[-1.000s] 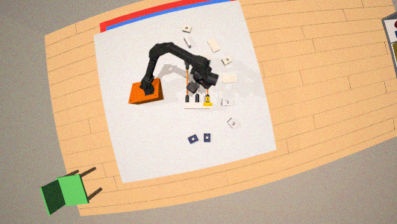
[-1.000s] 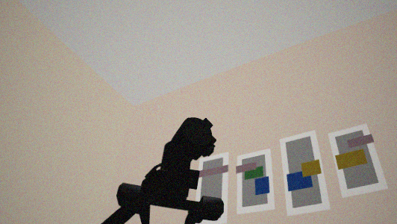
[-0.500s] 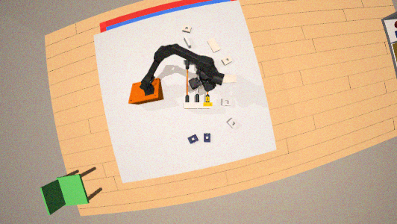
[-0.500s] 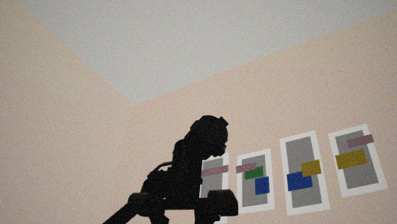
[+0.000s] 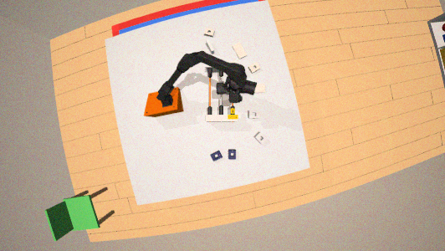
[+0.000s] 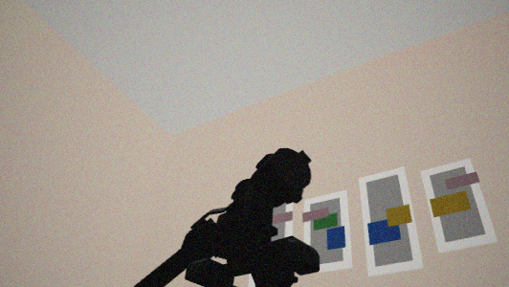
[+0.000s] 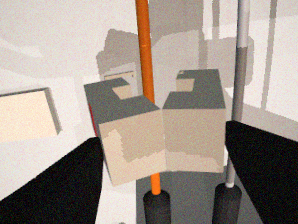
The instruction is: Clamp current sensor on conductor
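Note:
My gripper (image 7: 163, 138) is shut on the cream, grey-topped split-core sensor (image 7: 194, 137). Its two halves meet near the camera and spread apart at the far side, so it is open. A red patch shows on its left side; the arrow cannot be read. An orange conductor (image 7: 144, 50) runs lengthwise behind the sensor and shows in the gap between the halves; whether it lies inside or beneath cannot be told. A yellow marker (image 5: 232, 117) stands at the end of the rightmost conductor; its text is unreadable. In the top view the arm hides the fingertips and sensor.
A grey conductor (image 7: 240, 70) (image 5: 221, 100) runs close beside the right finger. Another orange conductor (image 5: 210, 92) is nearer the orange base box (image 5: 162, 105). Several small cream pieces lie beyond the conductors. Two navy pieces (image 5: 216, 156) (image 5: 232, 154) lie on the white mat (image 5: 176, 167).

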Robot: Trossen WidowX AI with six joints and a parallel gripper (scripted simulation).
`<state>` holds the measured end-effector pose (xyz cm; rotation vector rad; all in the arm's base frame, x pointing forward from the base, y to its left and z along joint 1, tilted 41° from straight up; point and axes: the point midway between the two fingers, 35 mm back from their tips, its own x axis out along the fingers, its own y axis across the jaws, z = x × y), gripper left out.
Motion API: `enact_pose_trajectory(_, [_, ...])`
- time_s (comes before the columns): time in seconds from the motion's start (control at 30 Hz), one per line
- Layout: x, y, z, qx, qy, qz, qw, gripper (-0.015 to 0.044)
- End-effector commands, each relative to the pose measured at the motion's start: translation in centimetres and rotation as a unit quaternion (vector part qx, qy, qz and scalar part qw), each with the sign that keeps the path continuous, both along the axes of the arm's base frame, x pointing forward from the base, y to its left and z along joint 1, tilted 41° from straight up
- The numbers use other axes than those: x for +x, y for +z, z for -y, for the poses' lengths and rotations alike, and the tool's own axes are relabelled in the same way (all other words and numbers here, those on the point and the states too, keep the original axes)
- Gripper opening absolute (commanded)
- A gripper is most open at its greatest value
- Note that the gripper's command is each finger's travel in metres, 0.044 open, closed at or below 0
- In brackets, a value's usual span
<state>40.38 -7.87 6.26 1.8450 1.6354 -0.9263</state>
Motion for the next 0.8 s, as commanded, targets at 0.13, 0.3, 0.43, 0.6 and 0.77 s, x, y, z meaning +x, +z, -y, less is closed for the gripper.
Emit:
enact_pose_trajectory(0.13, [0.3, -0.5, -0.4, 0.003, -0.014, -0.011, 1.0, 0.0])
enact_pose_trajectory(0.3, [0.4, -1.1, -0.9, 0.003, -0.014, -0.011, 1.0, 0.0])
enact_pose_trajectory(0.43, [0.5, -1.6, -1.3, 0.003, -0.014, -0.011, 1.0, 0.0])
enact_pose_trajectory(0.6, [0.5, -2.3, -1.9, 0.003, -0.014, -0.011, 1.0, 0.0])
enact_pose_trajectory(0.77, [0.6, -2.9, -2.4, 0.003, -0.014, -0.011, 1.0, 0.0])
